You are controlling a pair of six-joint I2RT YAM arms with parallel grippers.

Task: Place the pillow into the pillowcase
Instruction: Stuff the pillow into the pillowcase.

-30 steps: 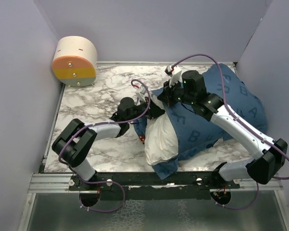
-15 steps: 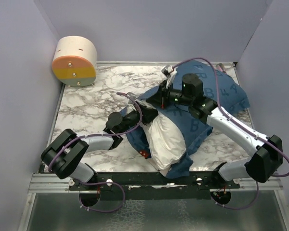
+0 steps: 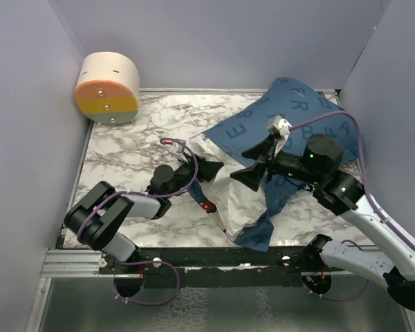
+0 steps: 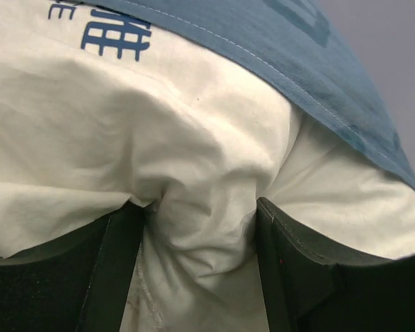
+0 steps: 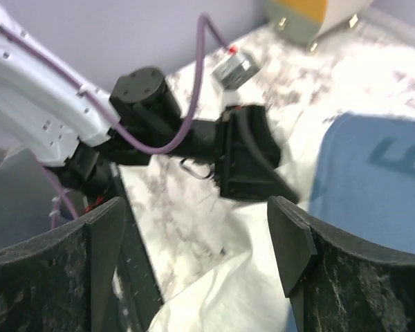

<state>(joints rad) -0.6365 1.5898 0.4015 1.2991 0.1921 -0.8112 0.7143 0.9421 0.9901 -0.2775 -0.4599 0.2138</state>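
The pillow (image 3: 238,200) is lying mid-table, its far end inside the pillowcase (image 3: 297,114). The left gripper (image 4: 199,214) is gaping around a pillow fold and the right gripper (image 5: 197,207) is hovering open, empty. Each should be pinching pillowcase cloth alone, then pulling nearward.

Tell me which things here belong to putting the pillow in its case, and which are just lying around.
For the job:
- pillow
- pillowcase, partly pulled over the pillow

Lying about:
- round beige drum with an orange, yellow and green face, at the back left
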